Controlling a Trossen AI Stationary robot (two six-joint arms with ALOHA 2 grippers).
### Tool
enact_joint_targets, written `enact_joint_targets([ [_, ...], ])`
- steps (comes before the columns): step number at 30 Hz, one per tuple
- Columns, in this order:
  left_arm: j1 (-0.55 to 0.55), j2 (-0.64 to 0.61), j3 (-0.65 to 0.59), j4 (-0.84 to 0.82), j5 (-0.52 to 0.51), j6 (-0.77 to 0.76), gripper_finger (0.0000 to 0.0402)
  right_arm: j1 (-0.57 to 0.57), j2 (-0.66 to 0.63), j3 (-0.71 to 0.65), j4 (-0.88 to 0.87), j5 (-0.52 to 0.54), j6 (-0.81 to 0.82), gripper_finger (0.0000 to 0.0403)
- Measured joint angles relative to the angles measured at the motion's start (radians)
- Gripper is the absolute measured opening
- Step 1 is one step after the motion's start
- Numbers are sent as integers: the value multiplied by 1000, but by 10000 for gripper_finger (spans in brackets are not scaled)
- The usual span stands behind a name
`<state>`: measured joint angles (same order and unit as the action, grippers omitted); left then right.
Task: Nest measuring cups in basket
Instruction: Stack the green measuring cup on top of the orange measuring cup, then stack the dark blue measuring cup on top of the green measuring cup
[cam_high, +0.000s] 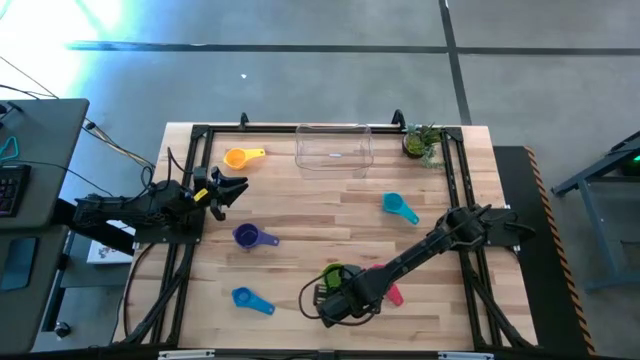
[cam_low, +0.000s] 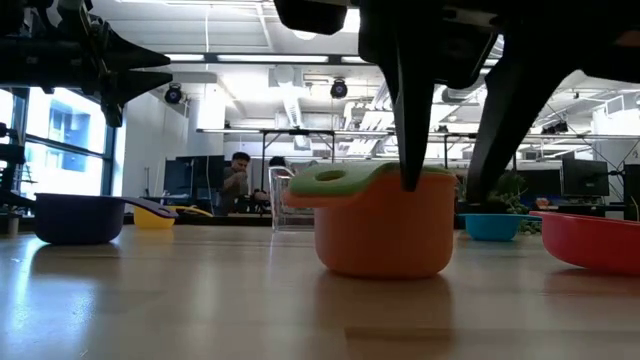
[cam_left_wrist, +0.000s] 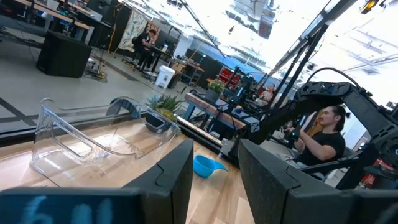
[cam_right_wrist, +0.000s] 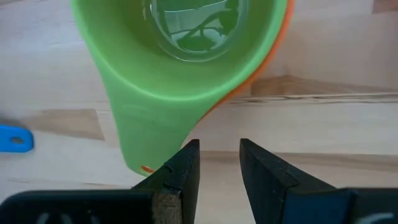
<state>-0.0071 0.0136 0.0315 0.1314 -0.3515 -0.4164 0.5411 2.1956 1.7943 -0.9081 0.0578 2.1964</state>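
Leftmost, the left gripper (cam_high: 232, 189) hovers with fingers apart and empty between the yellow cup (cam_high: 237, 157) and purple cup (cam_high: 247, 236). Farther right, the clear basket (cam_high: 334, 147) stands at the worktop's (cam_high: 320, 210) far edge. Near the front edge, the right gripper (cam_high: 322, 292), slightly parted, hangs just above the green cup (cam_right_wrist: 186, 56) nested in the orange cup (cam_low: 380, 238).

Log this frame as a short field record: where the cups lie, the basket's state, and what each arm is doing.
nested: green cup sits inside orange cup
loose cups: yellow, purple, teal, blue, pink
basket: far edge, holds no cups
right pincer: open, over the nested pair
left pincer: open, over the table's left side, holding nothing
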Motion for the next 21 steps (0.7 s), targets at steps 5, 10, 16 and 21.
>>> enact_joint_targets([
  [5, 0, 0, 0, 0, 0, 0, 117, 5, 0, 0, 15, -5, 4, 106],
  [10, 0, 0, 0, 0, 6, -38, 117, 7, -1, 25, 24, -4, 4, 106],
  [16, 0, 0, 24, 0, 98, -159, 117, 8, -3, 121, -142, 7, 3, 106],
  [21, 0, 0, 52, -1, 188, -183, 117, 2, -3, 229, -380, 17, -27, 106],
])
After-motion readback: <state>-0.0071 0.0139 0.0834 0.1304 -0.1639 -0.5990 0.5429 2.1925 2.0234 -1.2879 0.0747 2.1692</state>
